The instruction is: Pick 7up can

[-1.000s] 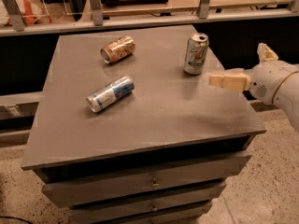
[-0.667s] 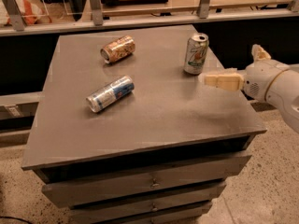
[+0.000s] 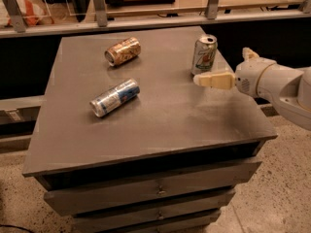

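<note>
The 7up can (image 3: 204, 55), pale silver-white with green and red markings, stands upright at the back right of the grey cabinet top (image 3: 160, 110). My gripper (image 3: 221, 66) comes in from the right, just right of the can and a little in front of it. It is open and empty. One cream finger (image 3: 214, 80) points left, with its tip just below the can's base in the picture. The other finger (image 3: 248, 53) shows behind the white wrist.
A brown-gold can (image 3: 122, 51) lies on its side at the back left. A slimmer blue-and-silver can (image 3: 114, 97) lies on its side left of centre. A railing with metal posts (image 3: 99, 6) runs behind the cabinet. Drawers (image 3: 158, 191) face the front.
My gripper has moved left, closer to the 7up can. The cans have not moved.
</note>
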Controlling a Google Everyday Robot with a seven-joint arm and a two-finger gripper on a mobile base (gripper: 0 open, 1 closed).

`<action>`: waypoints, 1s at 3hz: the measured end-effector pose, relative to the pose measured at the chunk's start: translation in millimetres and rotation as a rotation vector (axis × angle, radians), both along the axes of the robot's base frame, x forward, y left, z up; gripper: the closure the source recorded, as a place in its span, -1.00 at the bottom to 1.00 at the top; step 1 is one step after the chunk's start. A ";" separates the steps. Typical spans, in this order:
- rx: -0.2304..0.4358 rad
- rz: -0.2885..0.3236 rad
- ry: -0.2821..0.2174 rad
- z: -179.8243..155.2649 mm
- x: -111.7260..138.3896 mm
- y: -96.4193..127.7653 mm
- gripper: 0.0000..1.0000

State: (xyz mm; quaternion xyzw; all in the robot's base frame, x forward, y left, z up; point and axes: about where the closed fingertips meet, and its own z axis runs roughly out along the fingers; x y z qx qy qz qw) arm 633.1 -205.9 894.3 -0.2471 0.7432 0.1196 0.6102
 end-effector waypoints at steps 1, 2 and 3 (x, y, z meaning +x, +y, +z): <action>0.010 0.039 0.013 -0.4 15.4 17.3 -1.00; 0.012 0.075 0.012 1.9 29.3 32.8 -1.00; 0.020 0.093 0.004 2.4 42.8 41.2 -1.00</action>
